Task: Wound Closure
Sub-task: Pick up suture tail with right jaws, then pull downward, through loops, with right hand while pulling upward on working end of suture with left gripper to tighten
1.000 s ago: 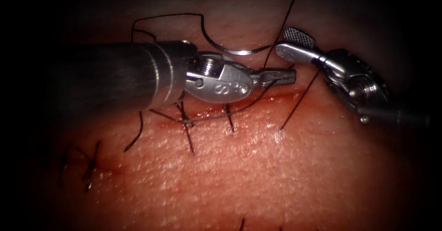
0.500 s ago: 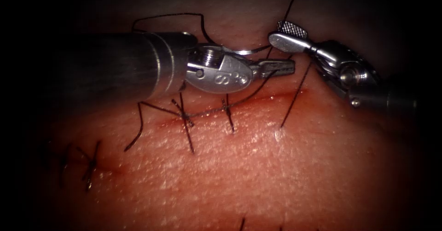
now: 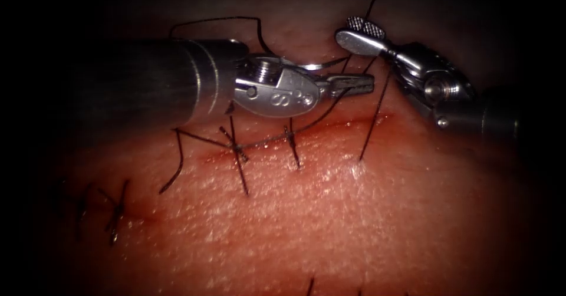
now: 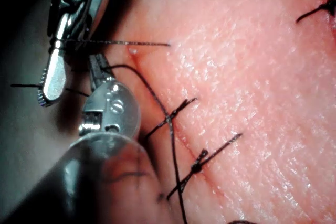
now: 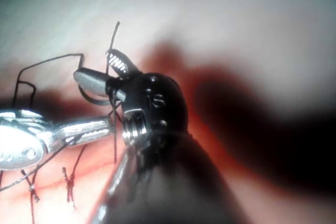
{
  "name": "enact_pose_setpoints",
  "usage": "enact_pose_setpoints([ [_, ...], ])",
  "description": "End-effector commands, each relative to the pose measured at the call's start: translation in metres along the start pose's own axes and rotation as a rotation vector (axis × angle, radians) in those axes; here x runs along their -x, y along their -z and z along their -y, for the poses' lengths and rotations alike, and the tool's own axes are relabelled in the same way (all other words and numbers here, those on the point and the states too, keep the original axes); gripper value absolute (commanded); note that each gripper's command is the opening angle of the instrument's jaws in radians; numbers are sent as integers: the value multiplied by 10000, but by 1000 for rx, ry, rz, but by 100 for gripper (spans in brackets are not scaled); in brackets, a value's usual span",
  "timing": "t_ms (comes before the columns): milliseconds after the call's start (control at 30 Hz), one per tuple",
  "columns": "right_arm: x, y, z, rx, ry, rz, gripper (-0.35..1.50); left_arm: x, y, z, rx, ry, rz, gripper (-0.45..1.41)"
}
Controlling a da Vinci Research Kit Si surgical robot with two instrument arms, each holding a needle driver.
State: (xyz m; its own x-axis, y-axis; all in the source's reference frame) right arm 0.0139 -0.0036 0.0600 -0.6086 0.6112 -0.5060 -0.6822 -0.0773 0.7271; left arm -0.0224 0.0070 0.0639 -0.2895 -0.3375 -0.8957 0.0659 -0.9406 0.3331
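The curved needle [image 3: 306, 66] lies free on the tissue [image 3: 330, 213] beyond the cut [image 3: 354, 122], held by neither tool, partly hidden behind the left tool. My left tool [image 3: 370, 84] is shut on the thread [image 3: 321, 119] that runs from the knotted stitch [image 3: 238, 153]; its jaws [image 4: 93, 59] hover just above the cut. My right tool [image 3: 343, 29] stands open up and to the right of them. A long thread strand [image 3: 370, 125] rises from the tissue and passes between its jaws [image 5: 92, 64].
Two stitches [image 3: 293, 148] cross the cut under the left tool. Older stitches [image 3: 115, 210] sit at the far left. Thread loops [image 3: 212, 20] trail behind the left shaft [image 3: 147, 84]. Red fluid lines the cut.
The right tool has moved up and to the left along the long strand, jaws still open. The left tool has lifted slightly, keeping its thread.
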Motion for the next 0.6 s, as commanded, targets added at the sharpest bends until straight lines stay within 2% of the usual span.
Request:
enact_pose_setpoints([
  [33,5,-6,5,3,-4,-6,-35,5,-6,4,-2,-3,0,-45],
  [367,15,9,16,-6,-32,-17,-35,4,0,1,2,-4,-5,-45],
  [600,36,44,28,-42,41,-20,-35,5,20,1,9,-2,0,-45],
])
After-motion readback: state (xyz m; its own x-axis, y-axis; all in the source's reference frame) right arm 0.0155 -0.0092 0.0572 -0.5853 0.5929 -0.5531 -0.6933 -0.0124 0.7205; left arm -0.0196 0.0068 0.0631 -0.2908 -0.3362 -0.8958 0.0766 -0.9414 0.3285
